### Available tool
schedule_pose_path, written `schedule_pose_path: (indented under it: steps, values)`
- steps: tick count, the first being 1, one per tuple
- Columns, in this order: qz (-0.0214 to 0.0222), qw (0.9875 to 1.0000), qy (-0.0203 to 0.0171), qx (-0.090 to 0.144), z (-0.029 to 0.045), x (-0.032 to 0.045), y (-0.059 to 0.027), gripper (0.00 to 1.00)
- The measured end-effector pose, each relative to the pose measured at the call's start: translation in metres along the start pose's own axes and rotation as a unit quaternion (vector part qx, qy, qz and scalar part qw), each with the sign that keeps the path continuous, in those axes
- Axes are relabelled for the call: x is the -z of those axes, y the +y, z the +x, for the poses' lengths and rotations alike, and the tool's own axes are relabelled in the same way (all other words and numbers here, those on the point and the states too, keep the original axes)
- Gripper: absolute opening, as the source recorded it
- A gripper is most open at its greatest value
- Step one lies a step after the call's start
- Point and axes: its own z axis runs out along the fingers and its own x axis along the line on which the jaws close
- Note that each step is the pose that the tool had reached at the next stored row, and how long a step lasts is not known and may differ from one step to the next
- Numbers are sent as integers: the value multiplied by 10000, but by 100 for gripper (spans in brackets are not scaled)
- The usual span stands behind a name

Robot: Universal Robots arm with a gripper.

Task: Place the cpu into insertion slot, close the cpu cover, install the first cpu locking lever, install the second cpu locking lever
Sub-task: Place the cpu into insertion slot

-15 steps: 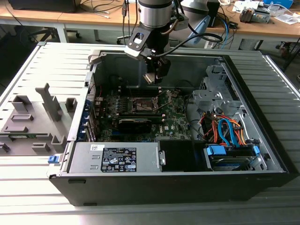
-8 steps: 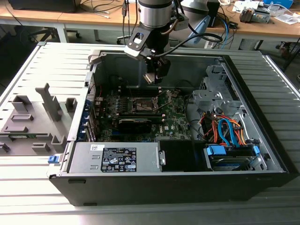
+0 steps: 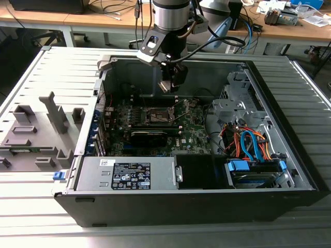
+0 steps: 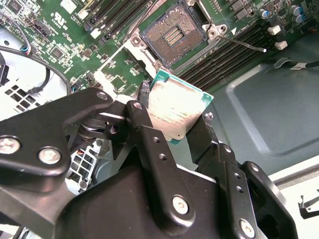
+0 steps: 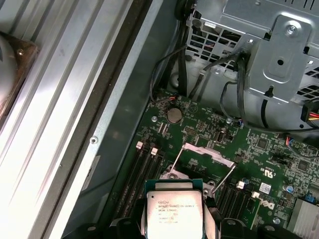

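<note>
Now the black two-fingered gripper (image 3: 172,85) hangs inside the open dark computer case (image 3: 289,196), above the green motherboard (image 3: 191,135). Its jaws pinch the cpu (image 4: 175,113), a small square chip with a dull silver metal top and green edging, by two opposite edges. Being square, the chip has no long axis. Its metal face shows in both wrist views. In the second wrist view one corner points at the bare square insertion slot (image 4: 174,34), apart from it. A thin silver locking lever (image 4: 245,44) juts beside that slot.
</note>
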Motion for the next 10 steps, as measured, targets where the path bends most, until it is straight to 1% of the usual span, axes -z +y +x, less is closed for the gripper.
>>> schedule_pose_path:
  steps: [10]
  values:
    - [-1, 10000, -4, -50, 0, 0, 0, 54]
